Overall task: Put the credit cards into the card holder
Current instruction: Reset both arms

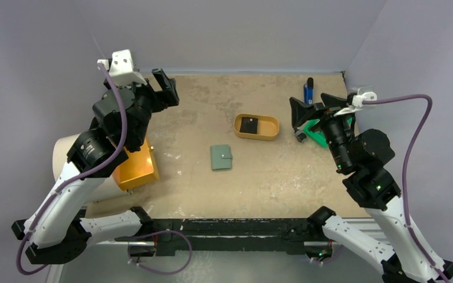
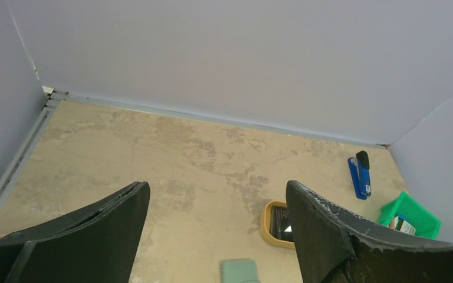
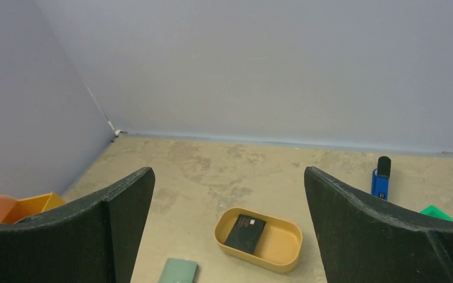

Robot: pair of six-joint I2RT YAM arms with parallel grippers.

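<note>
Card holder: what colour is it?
The card holder is sage green, clearest in the top external view.

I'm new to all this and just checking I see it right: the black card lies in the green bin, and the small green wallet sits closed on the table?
Not quite. The black card lies in the tan oval tray instead, as the right wrist view shows. The small green wallet does sit closed on the table.

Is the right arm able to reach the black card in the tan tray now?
Probably yes: the right pincer is open and raised, the black card lies uncovered in the tan tray, and nothing stands between them.
</note>
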